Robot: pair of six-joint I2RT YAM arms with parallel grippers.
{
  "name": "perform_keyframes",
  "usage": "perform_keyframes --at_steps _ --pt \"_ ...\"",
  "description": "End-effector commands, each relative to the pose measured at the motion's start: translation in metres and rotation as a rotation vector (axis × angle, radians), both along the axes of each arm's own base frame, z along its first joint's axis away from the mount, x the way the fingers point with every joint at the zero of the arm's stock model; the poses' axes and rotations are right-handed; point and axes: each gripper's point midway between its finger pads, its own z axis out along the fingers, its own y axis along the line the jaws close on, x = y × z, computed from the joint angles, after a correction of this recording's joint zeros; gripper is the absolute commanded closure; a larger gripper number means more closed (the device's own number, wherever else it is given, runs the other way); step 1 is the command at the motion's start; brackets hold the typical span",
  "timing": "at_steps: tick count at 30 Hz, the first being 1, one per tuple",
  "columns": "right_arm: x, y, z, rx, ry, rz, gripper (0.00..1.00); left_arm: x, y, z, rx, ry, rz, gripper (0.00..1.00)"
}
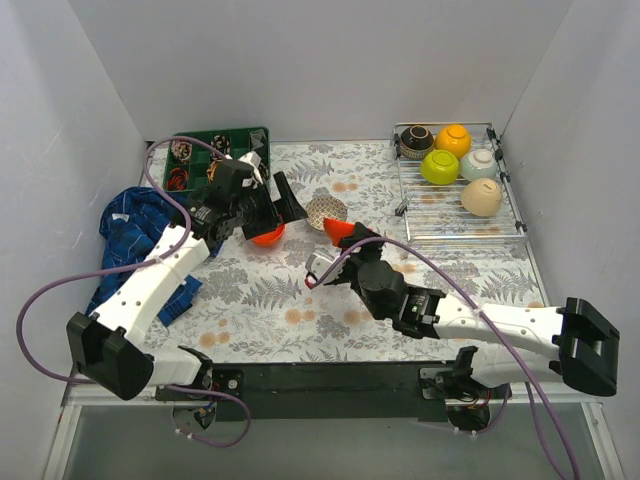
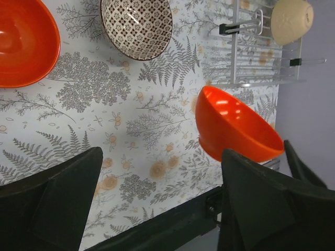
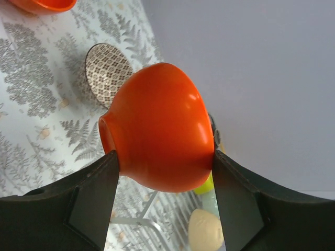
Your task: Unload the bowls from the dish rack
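Observation:
The wire dish rack (image 1: 455, 215) at the back right holds dark brown (image 1: 416, 140), yellow-orange (image 1: 453, 138), lime green (image 1: 439, 167), pale mint (image 1: 478, 163) and beige (image 1: 481, 197) bowls. The white patterned bowl (image 1: 326, 212) and one red-orange bowl (image 1: 266, 236) stand on the table. My right gripper (image 1: 345, 240) is shut on the second red-orange bowl (image 3: 157, 128), tilted on its side above the table, left of the rack. My left gripper (image 1: 272, 208) is open and empty above the resting red-orange bowl (image 2: 21, 42); the patterned bowl (image 2: 136, 26) is beside it.
A green plastic compartment tray (image 1: 220, 150) with small items stands at the back left. A blue cloth (image 1: 135, 240) lies at the left edge under the left arm. White walls close in the table on three sides.

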Motion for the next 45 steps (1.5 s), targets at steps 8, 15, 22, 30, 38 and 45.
perform_keyframes --at_steps 8,15,22,30,38,45 --pt "-0.013 0.003 0.066 0.039 -0.444 -0.046 0.99 -0.001 -0.022 0.021 -0.091 0.197 0.027 0.02" --pt "-0.017 0.002 0.075 0.025 -0.530 -0.064 0.99 -0.002 -0.041 0.020 -0.179 0.271 -0.011 0.04" --pt "-0.018 0.008 0.071 -0.008 -0.536 -0.048 0.99 -0.001 -0.052 0.031 -0.250 0.278 -0.033 0.05" --pt "-0.018 0.014 0.065 -0.041 -0.534 -0.041 0.99 -0.001 -0.053 0.040 -0.253 0.275 -0.036 0.06" --pt "-0.020 0.018 0.064 -0.056 -0.548 -0.044 0.99 -0.007 -0.055 0.022 -0.230 0.332 -0.072 0.16" --pt "-0.022 0.028 0.060 -0.089 -0.559 -0.023 0.99 -0.017 -0.056 -0.004 -0.184 0.385 -0.101 0.35"
